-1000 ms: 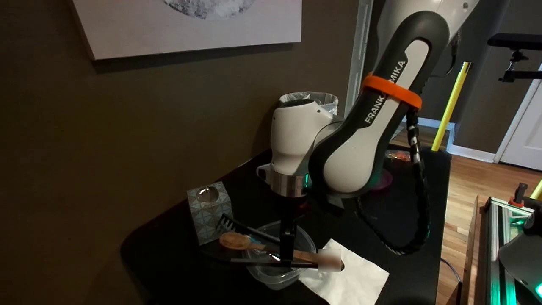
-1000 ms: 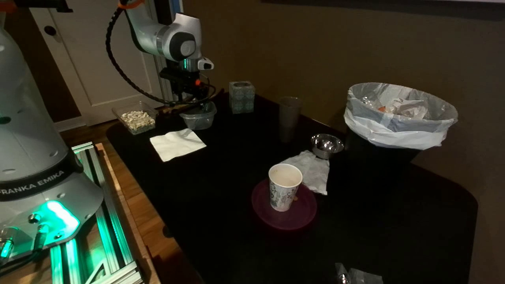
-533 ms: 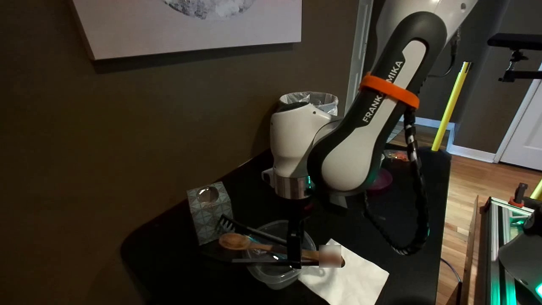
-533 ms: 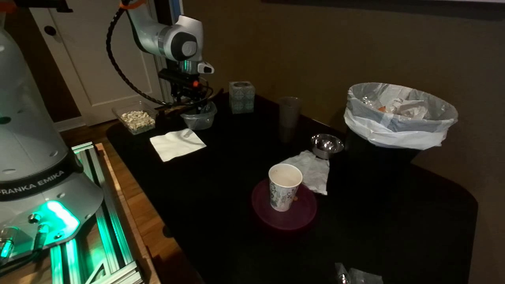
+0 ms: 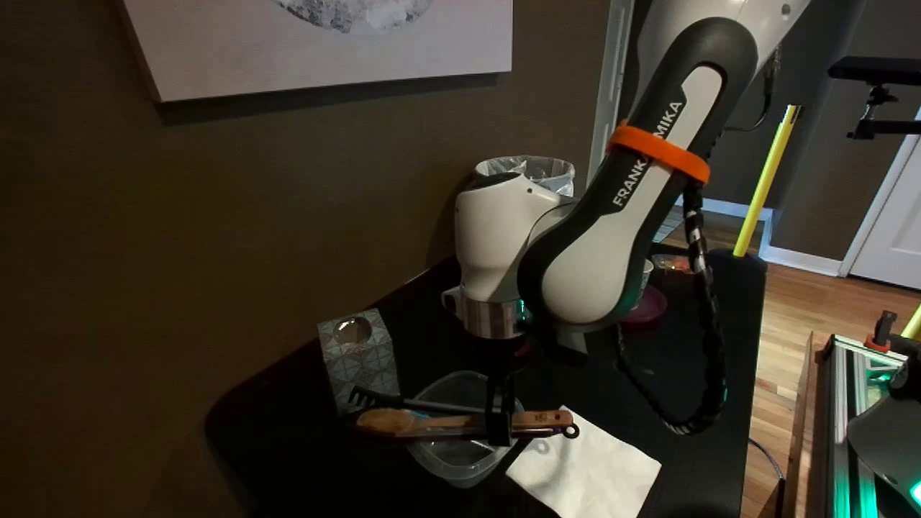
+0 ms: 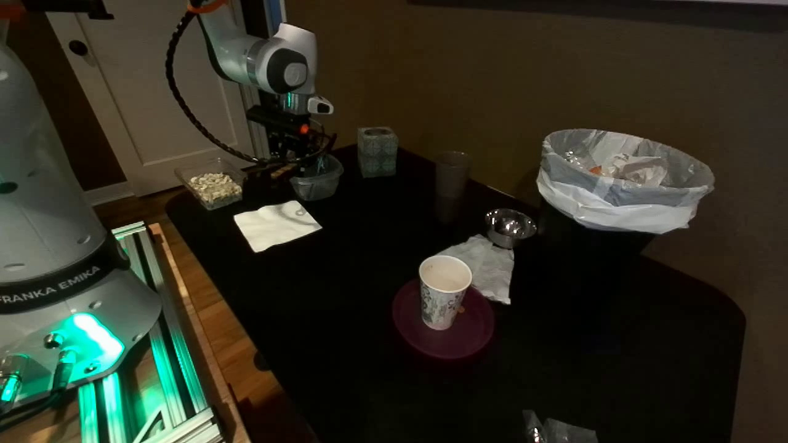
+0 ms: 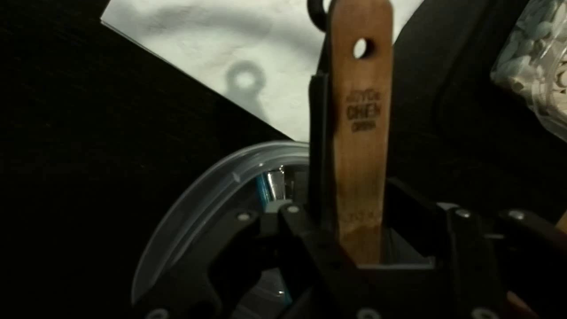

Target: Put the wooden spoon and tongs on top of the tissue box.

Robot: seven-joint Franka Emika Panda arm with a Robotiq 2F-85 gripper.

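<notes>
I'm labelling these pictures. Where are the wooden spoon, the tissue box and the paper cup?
Wooden spoon [image 7: 362,150]: wrist view, on the handle.
Tissue box [image 6: 378,155]: an exterior view, on a patterned side.
Paper cup [image 6: 442,303]: an exterior view, on its printed wall.

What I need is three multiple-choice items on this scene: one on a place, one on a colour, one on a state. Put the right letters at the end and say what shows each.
1. Where is the wooden spoon?
A) On the plate
B) In the gripper
C) In the trash can

2. What colour is the band around the robot arm?
A) Orange
B) Pink
C) Blue

3. How is the tissue box set down?
A) On its side
B) Upside down
C) Upright

1 B: the wrist view shows it pinched there.
2 A: it stands out bright orange in an exterior view.
3 C: its opening shows on top in both exterior views.
</notes>
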